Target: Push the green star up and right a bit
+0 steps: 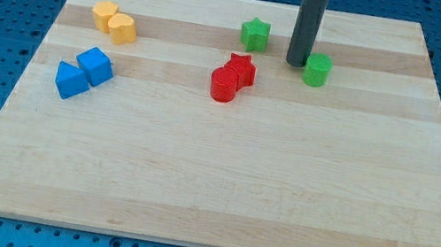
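Up near the view's top of the table, the green star sits a little way to the view's left of my tip, and a bit higher up than it. They are apart, not touching. I have no hand at all, just a dark rod, so nothing is held or squeezed; the tip only rests low on the wood. Just beside my tip on the view's right sits the green cylinder, so close it may be touching, though I cannot tell for sure. Down and to the view's left of my tip are the red star and the red cylinder, pressed together. Far off to the view's left sit two yellow blocks and two blue blocks. To push the star up and right, I think my tip must first get under it on its left side. Going straight there could bump the red star. Also, my tip is on the wrong side now, so a quick push would send the green star left instead. A hard push could slide it off the table's top edge.
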Tool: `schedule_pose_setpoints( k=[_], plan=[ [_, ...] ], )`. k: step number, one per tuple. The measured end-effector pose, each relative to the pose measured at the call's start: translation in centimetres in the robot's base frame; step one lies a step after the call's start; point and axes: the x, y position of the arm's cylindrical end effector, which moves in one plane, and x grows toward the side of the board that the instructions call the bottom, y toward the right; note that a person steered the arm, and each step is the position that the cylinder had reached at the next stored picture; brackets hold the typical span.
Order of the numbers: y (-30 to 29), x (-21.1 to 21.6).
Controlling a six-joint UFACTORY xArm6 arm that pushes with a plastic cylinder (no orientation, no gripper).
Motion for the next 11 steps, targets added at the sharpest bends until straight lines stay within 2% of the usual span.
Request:
schedule_pose_setpoints(
  k=[3,5,6,8,9,10,11],
  plan=[
    [-6.2,-0.1],
    [-14.1,0.0],
    [-14.3,-1.1],
    [-7.4,-1.9],
    [-7.4,-2.0],
    [-9.4,-4.9],
    [-6.8,-6.8]
  ],
)
